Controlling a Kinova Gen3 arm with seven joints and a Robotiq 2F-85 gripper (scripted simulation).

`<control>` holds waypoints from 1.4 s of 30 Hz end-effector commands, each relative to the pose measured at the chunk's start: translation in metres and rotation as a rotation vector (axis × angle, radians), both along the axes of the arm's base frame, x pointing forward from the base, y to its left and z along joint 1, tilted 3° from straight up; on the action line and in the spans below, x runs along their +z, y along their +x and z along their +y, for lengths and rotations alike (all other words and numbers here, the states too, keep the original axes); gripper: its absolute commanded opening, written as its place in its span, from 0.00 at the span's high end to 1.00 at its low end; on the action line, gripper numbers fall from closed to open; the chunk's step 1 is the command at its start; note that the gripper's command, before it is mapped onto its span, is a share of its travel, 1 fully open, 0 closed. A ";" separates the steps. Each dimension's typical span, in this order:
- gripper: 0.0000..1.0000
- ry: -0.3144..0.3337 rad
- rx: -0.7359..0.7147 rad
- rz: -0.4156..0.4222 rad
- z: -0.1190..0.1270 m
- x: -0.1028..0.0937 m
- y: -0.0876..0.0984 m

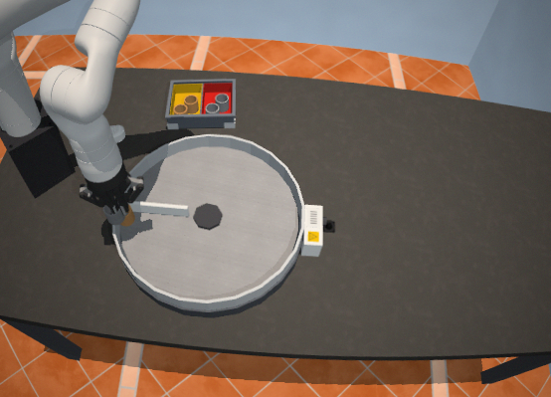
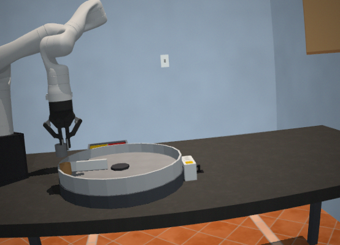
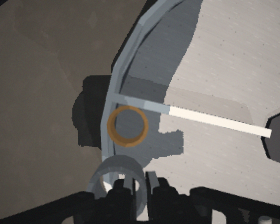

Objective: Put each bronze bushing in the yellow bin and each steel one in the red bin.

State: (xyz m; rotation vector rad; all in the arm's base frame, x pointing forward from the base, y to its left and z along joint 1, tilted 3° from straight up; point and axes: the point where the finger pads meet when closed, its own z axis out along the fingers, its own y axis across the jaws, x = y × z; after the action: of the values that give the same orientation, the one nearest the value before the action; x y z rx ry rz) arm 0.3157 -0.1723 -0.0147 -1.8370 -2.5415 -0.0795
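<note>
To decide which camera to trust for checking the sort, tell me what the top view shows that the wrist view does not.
Only top: the yellow bin and red bin, each holding two bushings of its own kind, and the white box at the turntable's side.

Only wrist: the bronze bushing's full round opening.

Both: the gripper with the steel bushing, the bronze bushing and the white divider.
</note>
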 end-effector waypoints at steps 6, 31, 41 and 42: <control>1.00 0.000 0.003 -0.013 0.001 0.014 0.004; 1.00 0.000 0.003 -0.013 0.107 0.019 0.026; 1.00 0.000 0.003 -0.013 0.161 0.022 0.037; 1.00 0.000 0.003 -0.013 0.161 0.022 0.037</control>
State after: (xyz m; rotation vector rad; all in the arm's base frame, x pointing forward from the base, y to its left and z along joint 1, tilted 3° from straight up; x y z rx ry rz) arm 0.3488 -0.0238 0.0055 -1.8807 -2.5179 -0.0879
